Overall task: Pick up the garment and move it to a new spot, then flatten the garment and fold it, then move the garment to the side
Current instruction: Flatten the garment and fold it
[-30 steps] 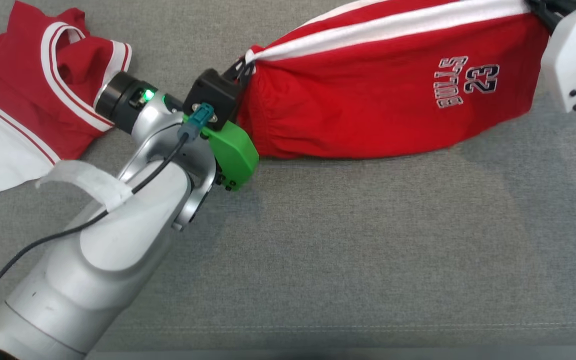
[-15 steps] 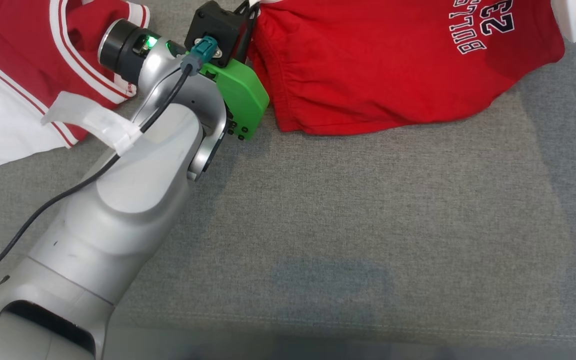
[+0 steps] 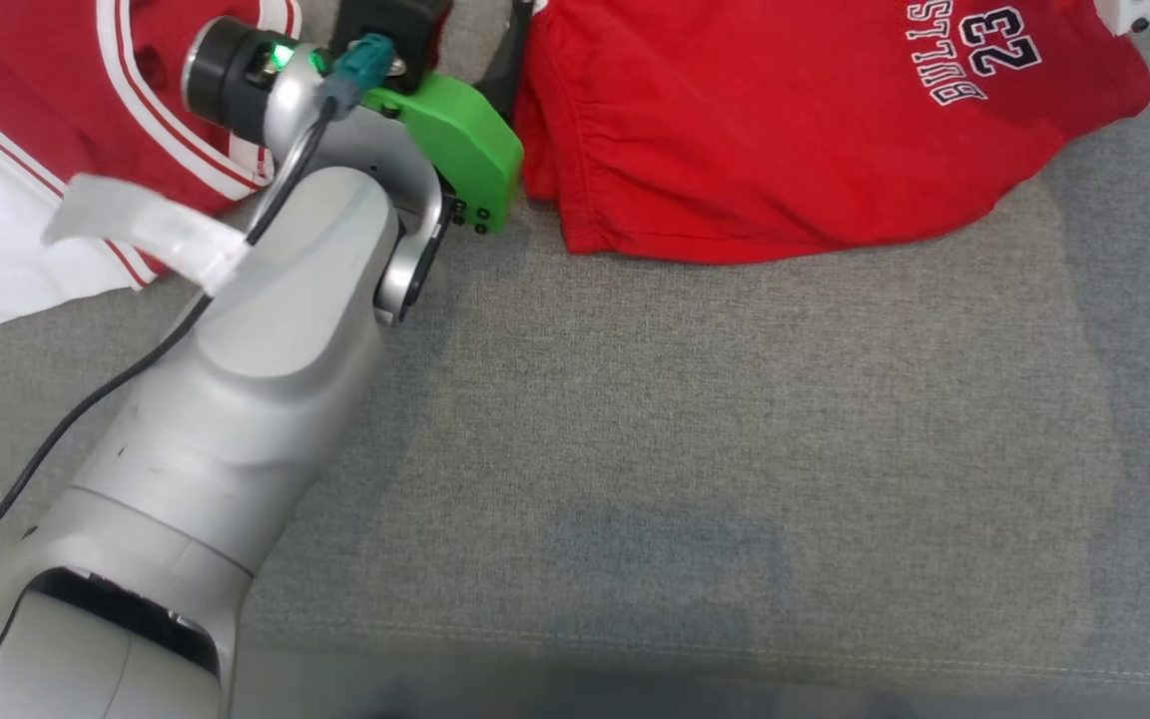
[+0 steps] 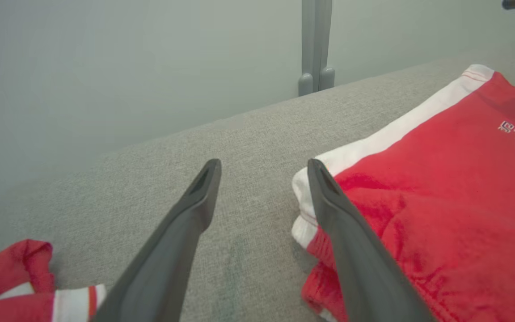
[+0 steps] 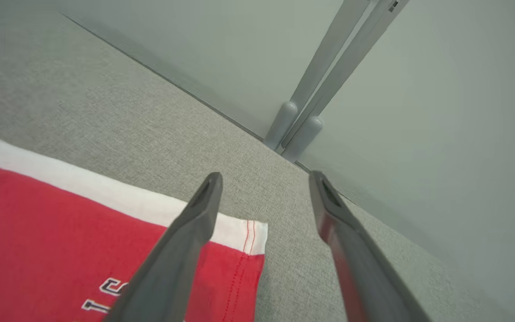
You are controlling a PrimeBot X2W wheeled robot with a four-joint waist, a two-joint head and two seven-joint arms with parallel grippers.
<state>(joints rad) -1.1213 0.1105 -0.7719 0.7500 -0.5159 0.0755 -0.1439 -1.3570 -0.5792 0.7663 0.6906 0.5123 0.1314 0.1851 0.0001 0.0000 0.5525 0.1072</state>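
- Head view: red shorts (image 3: 785,150) printed "BULLS 23", spread flat on the grey surface (image 3: 735,449). Left arm (image 3: 286,300) just beside the gathered end of the shorts, with its green bracket (image 3: 455,140) nearest the cloth. Red-and-white jersey (image 3: 56,130) well apart from the shorts, on the arm's far side.
- Left wrist view: left gripper (image 4: 264,165) with fingers spread wide and bare grey surface between them. One finger across the white-trimmed corner of the shorts, touching or not impossible to tell. Grey post (image 4: 314,44) beyond the shorts.
- Right wrist view: right gripper (image 5: 265,176) likewise parted. One finger over the shorts' white hem corner, the other off the shorts, above grey surface.
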